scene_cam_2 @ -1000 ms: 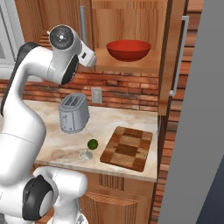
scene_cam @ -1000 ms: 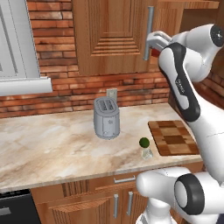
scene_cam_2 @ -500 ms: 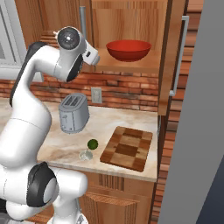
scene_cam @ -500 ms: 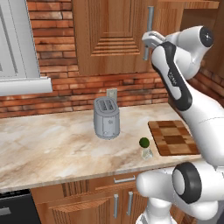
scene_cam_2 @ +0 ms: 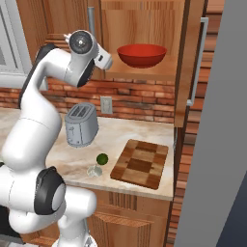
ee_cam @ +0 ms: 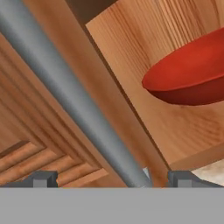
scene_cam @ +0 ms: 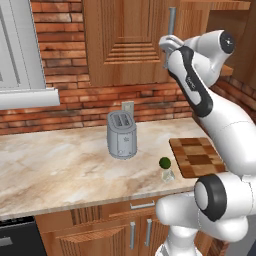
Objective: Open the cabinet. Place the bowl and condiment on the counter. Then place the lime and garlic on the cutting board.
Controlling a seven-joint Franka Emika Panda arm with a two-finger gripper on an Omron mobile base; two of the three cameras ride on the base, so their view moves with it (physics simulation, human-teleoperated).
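- Left base view: one cutting board [scene_cam: 196, 156] lies flat on the counter [scene_cam: 60, 170]; one lime [scene_cam: 164, 162] sits beside it.
- Right base view: one bowl [scene_cam_2: 142, 55] sits upright on the cabinet [scene_cam_2: 144, 29] shelf.
- Hand view: the gripper [ee_cam: 109, 178] is spread wide, short of the bar handle [ee_cam: 65, 94], which runs diagonally.

Warm panelled wood cabinet [scene_cam: 127, 42], brushed silver metal handle [ee_cam: 74, 105], glossy red bowl [scene_cam_2: 142, 55], veined marble counter [scene_cam: 55, 165]

way in: right cabinet [scene_cam_2: 144, 36] side open | blocked: left door's handle [ee_cam: 74, 105] sits beyond the gripper [ee_cam: 109, 180] tips | inside: bowl [scene_cam_2: 142, 55] fills shelf
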